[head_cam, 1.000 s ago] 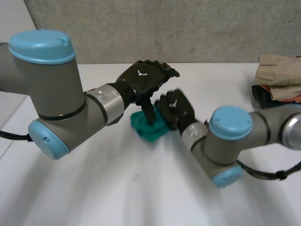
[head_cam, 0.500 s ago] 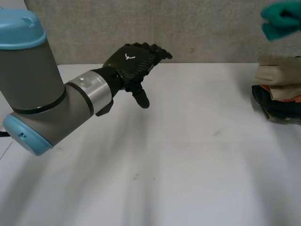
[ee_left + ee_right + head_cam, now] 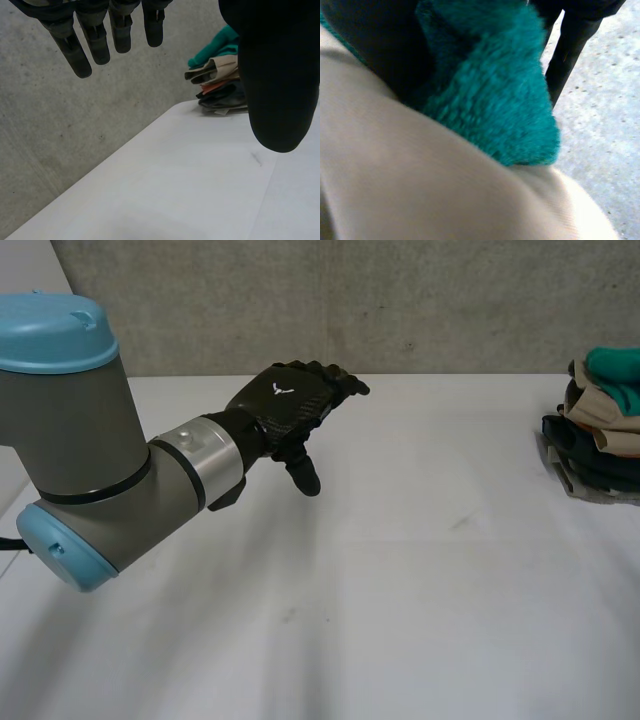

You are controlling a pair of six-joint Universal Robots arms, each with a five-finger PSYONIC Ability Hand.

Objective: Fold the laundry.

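A folded teal cloth lies on top of a pile of folded laundry at the table's far right edge. In the right wrist view the teal cloth sits right under my right hand, resting on a beige garment of the pile. My left hand hovers above the middle left of the white table, open, fingers straight and holding nothing. In the left wrist view its fingers and thumb are spread, with the pile and its teal top far beyond them.
A grey concrete wall runs along the table's far edge. My left arm reaches in over the near left of the table. The pile holds beige, orange and dark garments.
The teal cloth left the table's middle, passed high above the pile with my right arm, and now lies on top of it. My left hand stayed open and shifted only slightly.
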